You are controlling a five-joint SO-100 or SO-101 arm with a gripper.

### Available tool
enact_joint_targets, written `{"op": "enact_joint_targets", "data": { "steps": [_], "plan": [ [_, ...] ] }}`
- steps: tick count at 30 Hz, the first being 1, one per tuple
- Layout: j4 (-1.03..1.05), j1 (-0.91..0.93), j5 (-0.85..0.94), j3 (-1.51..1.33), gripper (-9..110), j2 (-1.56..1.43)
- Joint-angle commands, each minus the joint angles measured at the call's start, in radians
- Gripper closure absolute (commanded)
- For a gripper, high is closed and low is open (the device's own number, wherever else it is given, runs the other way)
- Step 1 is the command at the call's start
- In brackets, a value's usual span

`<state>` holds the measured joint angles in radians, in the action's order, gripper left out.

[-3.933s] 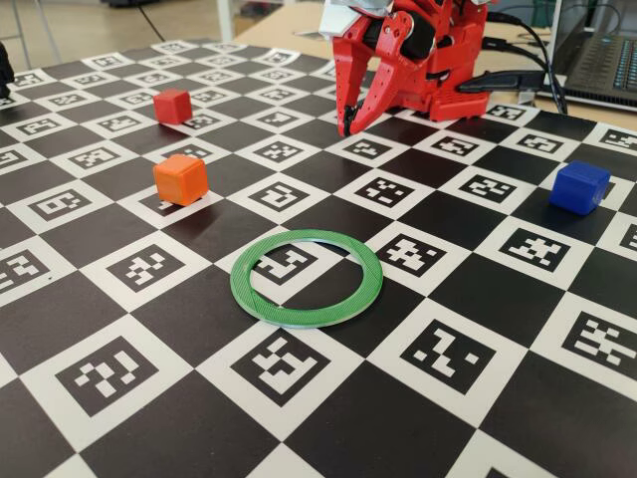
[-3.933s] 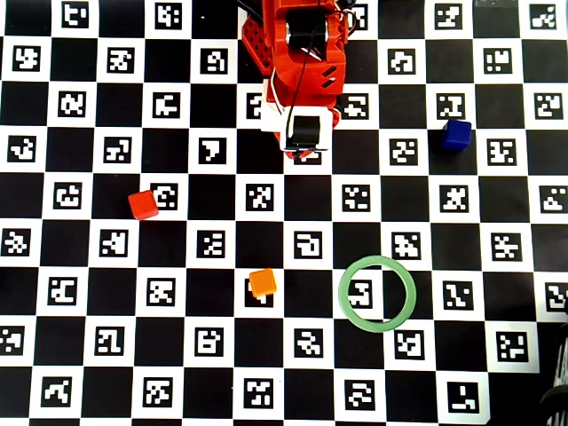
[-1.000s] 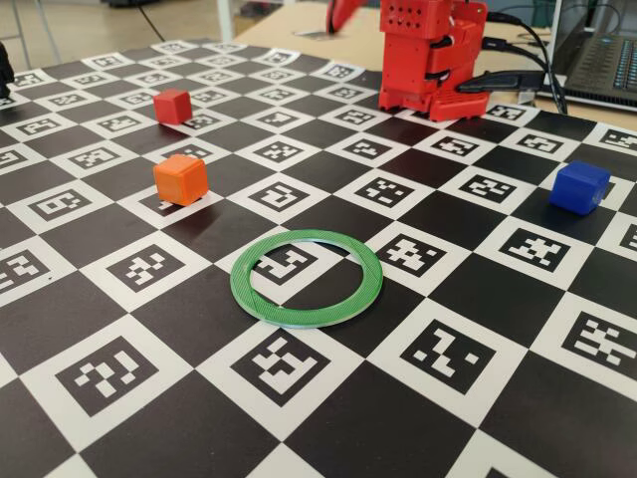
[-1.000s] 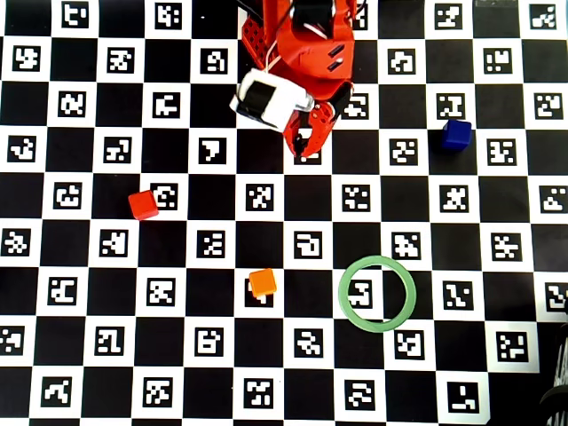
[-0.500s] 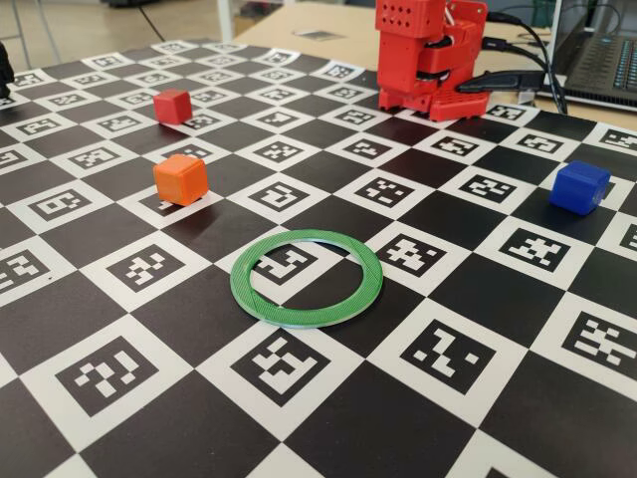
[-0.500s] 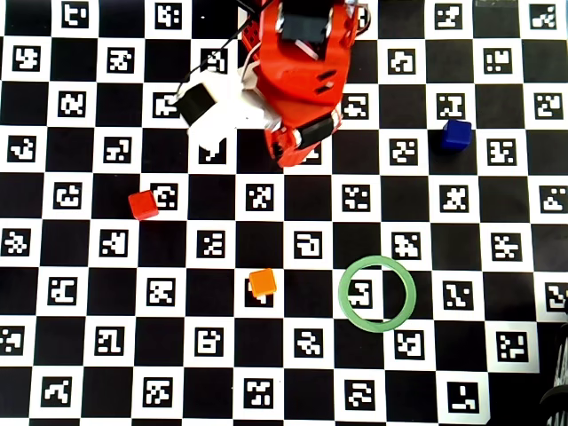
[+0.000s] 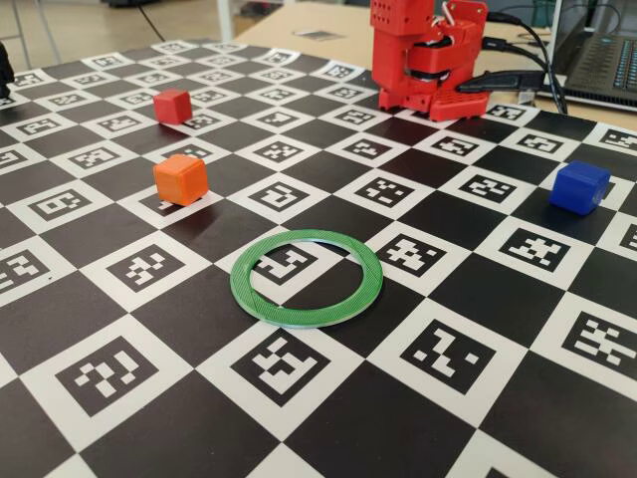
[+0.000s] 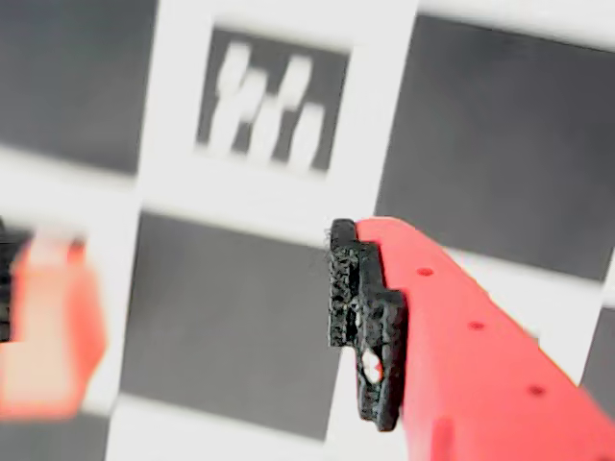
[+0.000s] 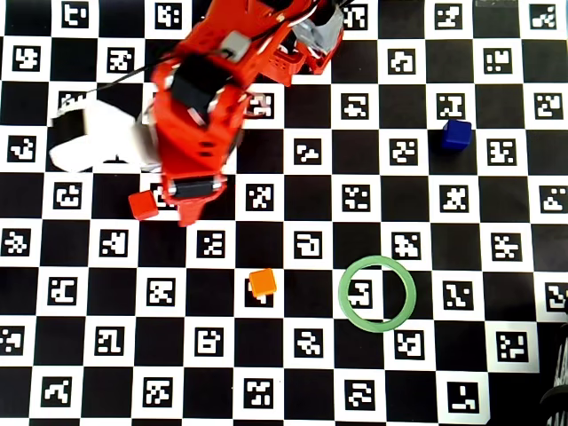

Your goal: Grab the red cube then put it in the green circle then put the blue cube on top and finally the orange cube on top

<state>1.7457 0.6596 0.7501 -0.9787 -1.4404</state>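
Note:
The red cube [image 9: 142, 205] [image 7: 172, 106] rests on the checkered board at the left in the overhead view. My gripper [image 9: 189, 211] hangs just to its right, apart from it. In the wrist view the gripper [image 8: 207, 322] is open: one red finger with a black pad [image 8: 363, 322] stands on the right, a blurred red shape sits at the left edge, and only board shows between them. The orange cube [image 9: 262, 282] [image 7: 180, 179] sits mid-board. The green circle [image 9: 377, 293] [image 7: 307, 277] lies flat with nothing in it. The blue cube [image 9: 457, 134] [image 7: 579, 186] is at the far right.
The red arm base [image 7: 428, 60] stands at the board's far edge in the fixed view, with cables and a laptop [image 7: 602, 60] behind it on the right. The arm's upper body [image 9: 204, 98] covers part of the board's upper left in the overhead view.
The arm has swung from the board's top centre to the left and reached out, bringing the gripper high above the board near the red cube. No cube or the ring has moved.

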Motion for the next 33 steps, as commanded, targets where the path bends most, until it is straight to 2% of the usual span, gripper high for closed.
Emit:
{"op": "enact_joint_targets", "data": {
  "steps": [1,4,9,19,33],
  "plan": [
    [0.084,0.094,0.035,0.130,69,0.037],
    [0.072,0.143,0.097,0.132,63,0.067],
    [0.075,0.181,0.164,0.115,60,0.107],
    [0.064,0.155,0.077,0.040,59,0.120],
    [-0.034,0.140,0.063,-0.152,58,0.103]
  ]
}}
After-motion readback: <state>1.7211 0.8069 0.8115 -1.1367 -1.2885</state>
